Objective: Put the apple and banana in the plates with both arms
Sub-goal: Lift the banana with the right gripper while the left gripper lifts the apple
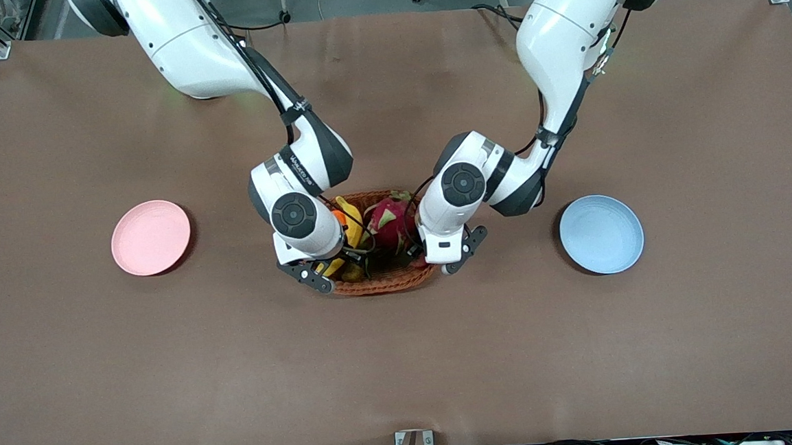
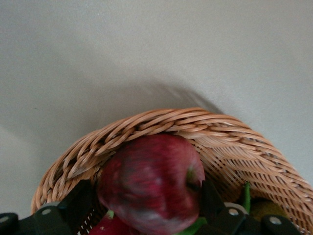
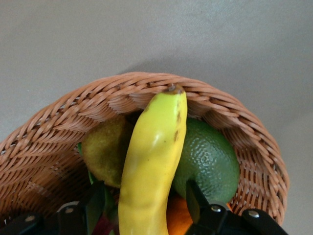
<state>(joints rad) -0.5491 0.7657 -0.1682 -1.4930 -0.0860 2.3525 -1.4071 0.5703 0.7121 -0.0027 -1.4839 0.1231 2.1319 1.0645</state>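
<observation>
**Both grippers down in the basket, one fruit each**

Basket (image 1: 386,281): one oval wicker basket mid-table, between the two plates. Two plates, both bare: pink plate (image 1: 151,237) toward the right arm's end, blue plate (image 1: 601,234) toward the left arm's end, each well apart from the basket.

Two arms, both reaching into the basket.

Left gripper (image 2: 151,210): fingers (image 2: 78,203) sit on either side of the apple (image 2: 151,183), closing on it. One apple, dark red, just inside the basket's rim (image 2: 161,120).

Right gripper (image 3: 146,208): fingers (image 3: 195,198) flank the banana (image 3: 151,166), closing on it. One banana, yellow, dark tip against the wicker rim (image 3: 127,85).

Other fruit in the basket, one of each:
- dragon fruit (image 1: 390,224), pink with green scales, between the two wrists
- orange (image 1: 338,217), mostly hidden by the right wrist
- round dark-green fruit (image 3: 208,159), touching the banana
- dull yellow-green fruit (image 3: 105,149), on the banana's other flank
</observation>
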